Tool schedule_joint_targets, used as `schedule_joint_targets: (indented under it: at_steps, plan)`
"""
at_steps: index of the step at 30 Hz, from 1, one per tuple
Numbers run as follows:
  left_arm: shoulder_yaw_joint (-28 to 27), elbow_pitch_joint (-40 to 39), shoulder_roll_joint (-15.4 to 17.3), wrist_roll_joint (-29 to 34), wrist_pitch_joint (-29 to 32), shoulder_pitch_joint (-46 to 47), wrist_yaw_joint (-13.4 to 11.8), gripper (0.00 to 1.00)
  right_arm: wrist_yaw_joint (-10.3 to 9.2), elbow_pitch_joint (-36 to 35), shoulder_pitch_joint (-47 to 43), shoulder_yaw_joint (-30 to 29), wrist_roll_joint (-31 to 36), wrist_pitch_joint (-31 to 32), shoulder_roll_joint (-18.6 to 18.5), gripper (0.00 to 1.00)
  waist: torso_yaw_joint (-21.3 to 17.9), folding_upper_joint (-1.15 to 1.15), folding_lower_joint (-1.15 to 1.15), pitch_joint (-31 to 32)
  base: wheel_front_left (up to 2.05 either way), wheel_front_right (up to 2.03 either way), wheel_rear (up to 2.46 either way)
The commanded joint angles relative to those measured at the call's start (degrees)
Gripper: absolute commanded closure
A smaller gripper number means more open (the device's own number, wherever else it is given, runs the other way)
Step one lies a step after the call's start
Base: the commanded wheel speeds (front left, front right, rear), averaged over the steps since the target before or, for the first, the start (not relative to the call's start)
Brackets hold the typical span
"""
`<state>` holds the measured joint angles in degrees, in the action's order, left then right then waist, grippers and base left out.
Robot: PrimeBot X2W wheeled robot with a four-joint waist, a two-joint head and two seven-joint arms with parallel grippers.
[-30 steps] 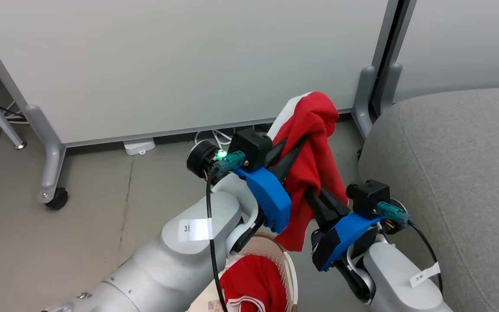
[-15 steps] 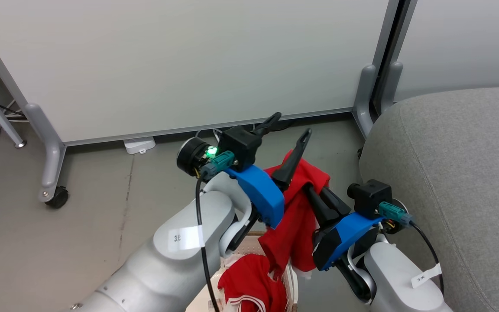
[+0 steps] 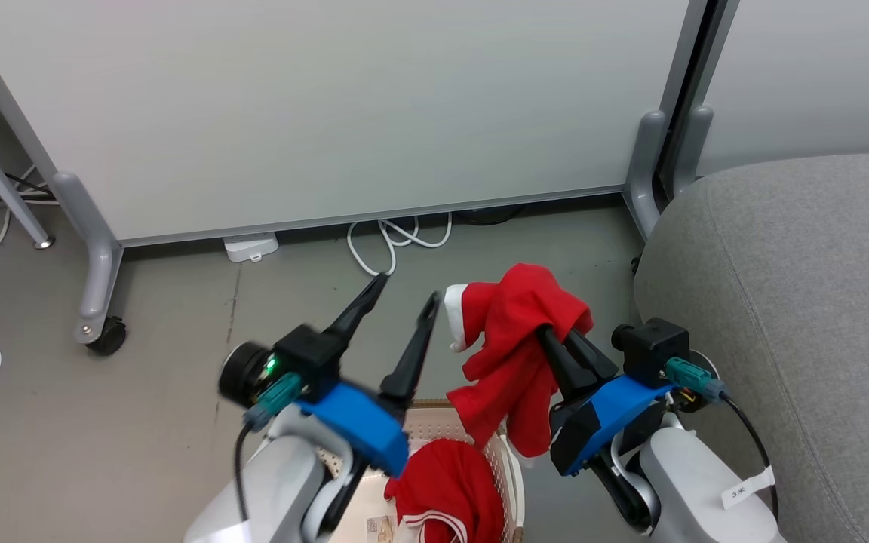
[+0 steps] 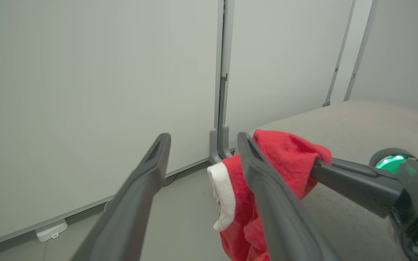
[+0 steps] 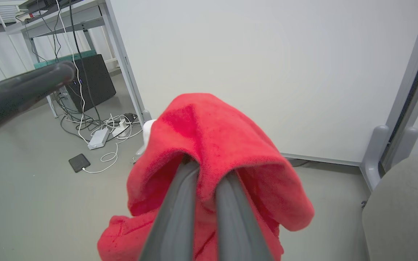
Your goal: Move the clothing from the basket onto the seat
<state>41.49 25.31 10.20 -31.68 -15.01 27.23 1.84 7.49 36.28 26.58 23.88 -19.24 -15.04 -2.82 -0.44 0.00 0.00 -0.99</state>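
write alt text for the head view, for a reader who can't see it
The right gripper, fingers shut on a red garment, holds it in the air above the basket, where a second red garment lies. The left gripper stands open beside it, holding nothing, and the grey sofa is at the right.

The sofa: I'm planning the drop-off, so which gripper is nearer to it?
Right. The right gripper, shut on the red garment, is close beside the sofa; the left gripper, open and empty, is farther away on the garment's other side.
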Motion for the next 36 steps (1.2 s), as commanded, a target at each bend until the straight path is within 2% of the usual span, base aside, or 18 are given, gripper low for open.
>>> schedule_joint_targets:
  at_steps: [1,8,17,27,36]
  plan:
    - [-1.3,-0.52,0.71,0.78,-0.25,-1.75,0.51,0.0,0.01,-0.31,-0.76,-0.05,0.32,-0.21,-0.12,1.0,0.01,0.0,0.0,-0.01,0.0,0.0,0.0]
    - [-8.78,-3.57,1.42,5.1,-0.26,-11.05,1.99,0.0,0.01,-0.27,-1.39,-0.08,0.58,-0.21,-0.12,1.0,0.38,0.0,0.0,0.31,0.0,0.0,0.0]
    - [-15.43,-6.2,0.12,9.51,-0.25,-17.45,3.64,0.0,0.01,-0.19,-1.86,-0.21,0.69,-0.21,-0.12,1.0,0.69,0.0,0.0,0.74,0.0,0.0,0.0]
    - [-18.37,-5.6,-1.8,12.5,-0.25,-18.74,5.22,0.0,0.01,-0.02,-1.97,-0.38,0.68,-0.21,-0.12,1.0,-0.12,0.0,0.0,0.77,0.0,0.0,0.0]
    - [-19.84,-5.63,-2.64,13.66,-0.25,-19.02,5.71,0.0,0.01,-0.45,-1.65,-0.37,0.64,-0.21,-0.12,1.0,-4.06,0.0,0.0,0.49,0.0,0.0,0.0]
